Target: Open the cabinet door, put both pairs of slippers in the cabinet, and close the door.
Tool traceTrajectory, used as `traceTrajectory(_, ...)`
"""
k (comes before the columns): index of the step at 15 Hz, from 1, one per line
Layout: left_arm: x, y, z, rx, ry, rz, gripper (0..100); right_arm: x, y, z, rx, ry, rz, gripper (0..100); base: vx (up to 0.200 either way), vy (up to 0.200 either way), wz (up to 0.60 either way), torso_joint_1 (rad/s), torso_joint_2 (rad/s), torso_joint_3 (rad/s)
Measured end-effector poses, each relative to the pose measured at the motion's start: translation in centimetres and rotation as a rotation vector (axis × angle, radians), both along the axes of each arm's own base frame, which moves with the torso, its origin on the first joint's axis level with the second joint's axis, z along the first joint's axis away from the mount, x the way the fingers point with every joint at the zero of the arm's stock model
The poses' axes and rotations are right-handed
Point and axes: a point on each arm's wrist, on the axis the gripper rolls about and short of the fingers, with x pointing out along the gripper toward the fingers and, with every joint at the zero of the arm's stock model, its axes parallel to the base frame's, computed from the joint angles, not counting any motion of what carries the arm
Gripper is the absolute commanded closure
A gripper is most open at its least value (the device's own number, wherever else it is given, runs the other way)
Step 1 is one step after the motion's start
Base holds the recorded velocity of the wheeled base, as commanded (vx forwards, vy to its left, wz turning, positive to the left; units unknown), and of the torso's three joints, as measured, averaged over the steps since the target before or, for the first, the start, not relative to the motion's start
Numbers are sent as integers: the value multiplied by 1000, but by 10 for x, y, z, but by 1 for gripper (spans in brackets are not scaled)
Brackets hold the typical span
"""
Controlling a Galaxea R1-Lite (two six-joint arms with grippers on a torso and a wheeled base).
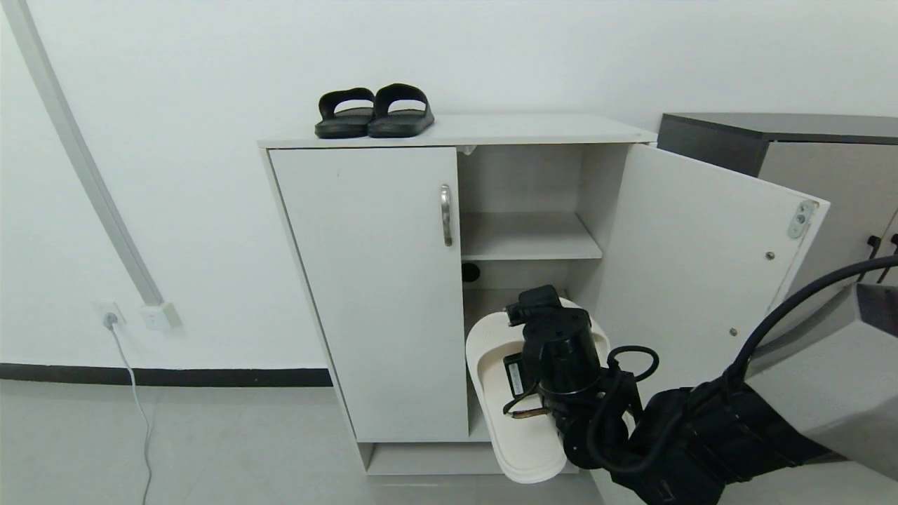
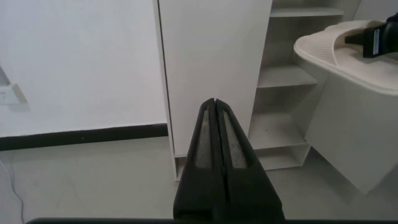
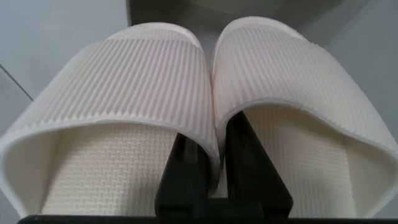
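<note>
A white cabinet [image 1: 365,280] stands against the wall with its right door [image 1: 694,259] swung open and its left door shut. A pair of black slippers [image 1: 375,112] rests on its top. My right gripper [image 3: 214,155] is shut on the inner straps of a pair of white slippers [image 3: 205,106], held in front of the open lower compartment [image 1: 491,301]. The white slippers [image 1: 519,407] hang toe-forward at the cabinet's opening. My left gripper [image 2: 214,124] is shut on nothing, low in front of the cabinet, and the white slippers [image 2: 342,50] show off to its side.
An inner shelf [image 1: 530,238] divides the open half of the cabinet. A dark-topped grey cabinet [image 1: 807,154] stands behind the open door. A wall socket with a cable [image 1: 109,319] sits low on the wall at left. Grey floor spreads before the cabinet.
</note>
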Motion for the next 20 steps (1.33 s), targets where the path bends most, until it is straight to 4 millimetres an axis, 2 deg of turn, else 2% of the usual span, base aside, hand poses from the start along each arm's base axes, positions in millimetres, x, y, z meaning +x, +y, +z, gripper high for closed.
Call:
traceTrajectory(4,0,0,0,0,0,-1,100,-7,7,-1,2,2,32,100,0,0,0,0,0,0)
traceTrajectory(7,0,0,0,-1,1,-1,100,-3,5,-5,-10,11,20,100,0,0,0,0,0,0)
traceTrajectory(11,0,0,0,-1,1,-1,100,15,-11,-14,-41,30,-40,100,0,0,0,0,0,0)
traceTrajectory(16,0,0,0,-1,1,-1,100,16,-21,-28,-97,77,-61,100,0,0,0,0,0,0)
traceTrajectory(20,0,0,0,-1,2,-2,100,15,-37,-36,-145,109,-89,100,0,0,0,0,0,0)
